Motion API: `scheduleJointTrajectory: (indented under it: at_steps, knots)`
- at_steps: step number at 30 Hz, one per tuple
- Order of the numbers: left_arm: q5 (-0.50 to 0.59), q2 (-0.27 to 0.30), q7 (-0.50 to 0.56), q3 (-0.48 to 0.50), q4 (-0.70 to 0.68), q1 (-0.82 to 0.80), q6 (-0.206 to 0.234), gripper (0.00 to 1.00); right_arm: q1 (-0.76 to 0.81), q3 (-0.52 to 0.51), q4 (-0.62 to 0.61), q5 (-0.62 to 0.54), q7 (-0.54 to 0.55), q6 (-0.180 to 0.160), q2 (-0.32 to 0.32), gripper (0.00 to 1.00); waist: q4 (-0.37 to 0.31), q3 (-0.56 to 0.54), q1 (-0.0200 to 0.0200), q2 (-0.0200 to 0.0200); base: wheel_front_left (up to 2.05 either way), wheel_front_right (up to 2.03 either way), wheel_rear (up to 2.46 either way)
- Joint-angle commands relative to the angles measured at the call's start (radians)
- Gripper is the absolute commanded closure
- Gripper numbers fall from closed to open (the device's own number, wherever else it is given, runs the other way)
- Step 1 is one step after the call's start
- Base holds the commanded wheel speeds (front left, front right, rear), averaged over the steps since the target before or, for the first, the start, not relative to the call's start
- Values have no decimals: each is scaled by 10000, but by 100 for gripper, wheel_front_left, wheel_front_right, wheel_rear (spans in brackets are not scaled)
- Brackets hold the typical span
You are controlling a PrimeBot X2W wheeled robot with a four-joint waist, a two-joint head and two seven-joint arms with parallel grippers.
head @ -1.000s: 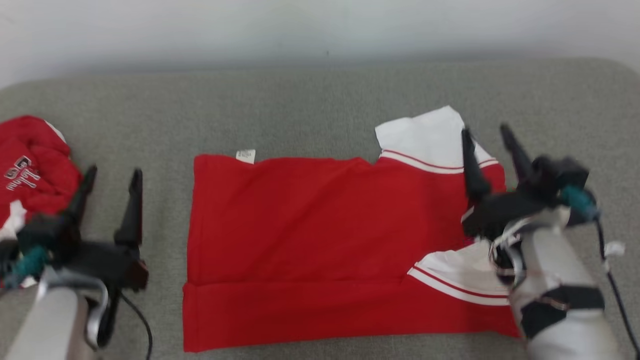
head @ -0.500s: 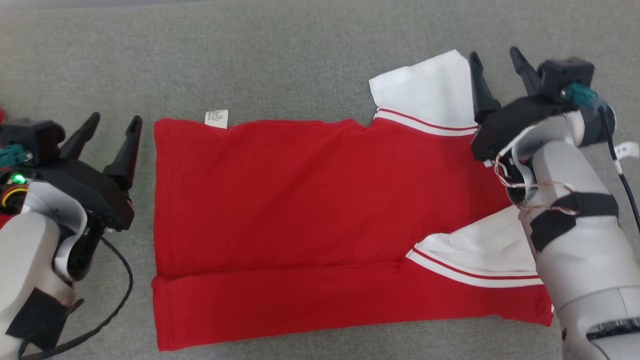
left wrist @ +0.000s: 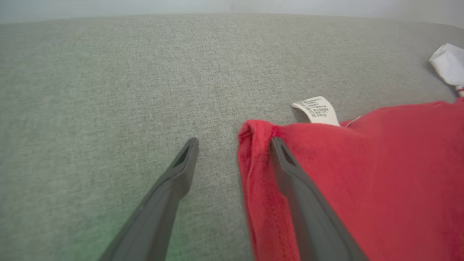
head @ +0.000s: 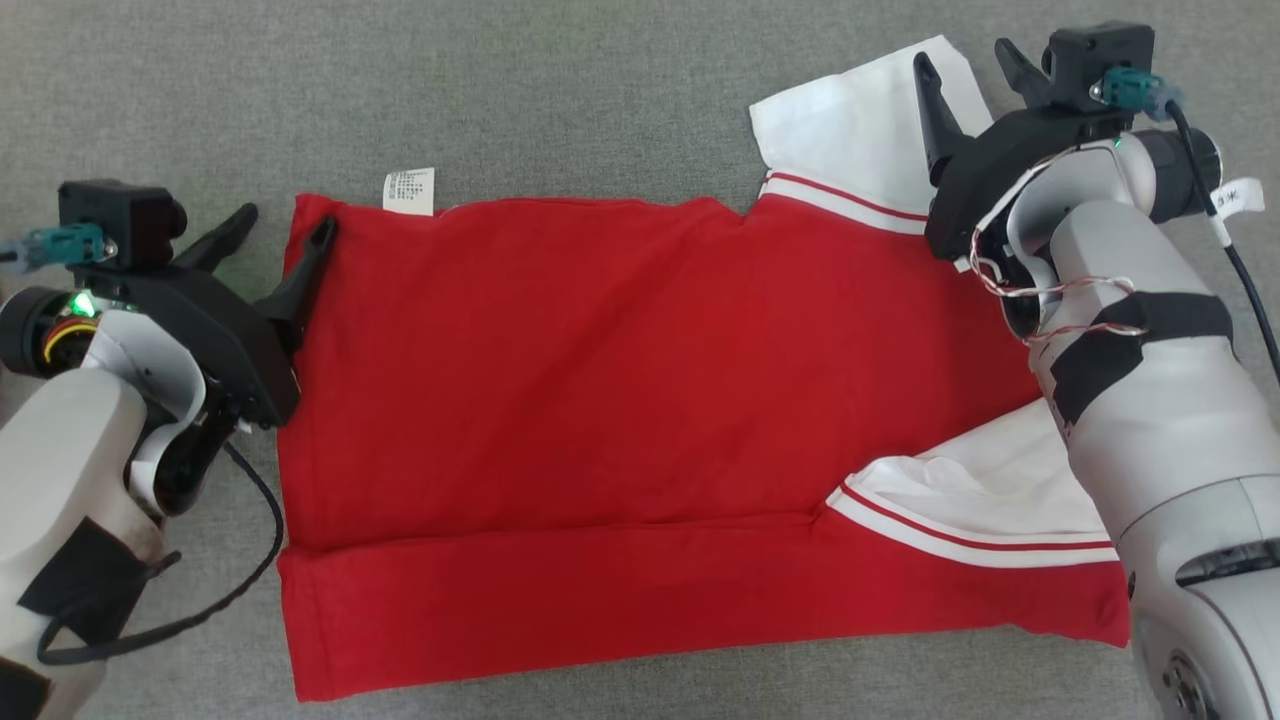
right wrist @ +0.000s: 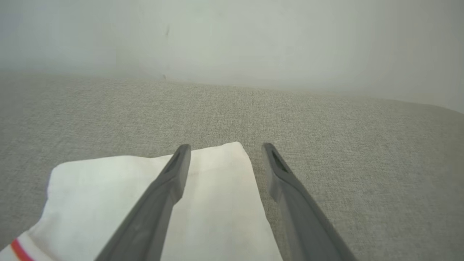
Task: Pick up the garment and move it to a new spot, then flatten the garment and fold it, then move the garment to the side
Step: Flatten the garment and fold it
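Frame left: my left pincer (head: pixel 283 225) is spread wide, forearm low and angled up-right. It straddles the upper-left corner of the shirt (head: pixel 600 400), one finger over red cloth, one over grey cushion (head: pixel 560 90). The shirt lies flat mid-frame. Upper right, my right pincer (head: pixel 962 55) gapes across the edge of the white sleeve (head: pixel 860 120). Cushion runs on above both.

No text can be read. A small white care label (head: pixel 409 190) sticks out from the far edge of the red garment (head: pixel 600 400), near its left corner. It carries several lines of fine dark print, too small to make out in the head view and blurred in the left wrist view. A white tag (head: pixel 1238 196) by the wrist of the right arm (head: pixel 1130 330) bears dark marks, also illegible.
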Motion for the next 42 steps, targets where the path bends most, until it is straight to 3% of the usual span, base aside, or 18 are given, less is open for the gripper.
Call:
scheduleJointTrajectory:
  at_steps: [1,12,18,19,20,21,22,30,42]
  knots:
    - [-93,47,41,-95,46,-174,9,0,-156,43,84,-41,-4,-25,54,0,58,104,-1,-2,0,0,0]
    - [-1223,5,75,-1425,48,-1063,8,0,-1254,-14,1086,-508,610,-25,-242,0,401,507,-1,-2,0,0,0]
    - [-1825,38,439,-1985,-73,-1197,5,0,-1266,-395,1318,-623,1526,-25,-317,0,495,636,-1,-2,0,0,0]
    - [-1920,51,459,-2074,-89,-1206,5,53,-1245,-455,1352,-626,1740,-25,-275,0,493,658,-1,-2,0,0,0]
    - [-1997,70,456,-2146,-95,-1228,5,100,-1222,-498,1377,-640,1896,-25,-222,56,486,681,-1,-2,0,0,0]
    - [-2034,98,444,-2236,-105,-1260,4,100,-1224,-575,1389,-601,1897,-25,-181,91,472,699,-1,-2,0,0,0]
    - [-2095,114,409,-2310,-114,-1282,4,100,-1247,-601,1396,-639,1891,-25,-161,100,464,709,-1,-2,0,0,0]
    - [-2227,340,-523,-2505,120,-1375,10,100,-1410,-665,1300,-890,1122,-25,-204,100,422,363,-1,-2,0,0,0]
    - [-2252,146,-2104,-2736,675,-498,10,100,-307,-400,1282,-318,-610,-25,-228,100,206,-989,-1,-2,0,0,0]
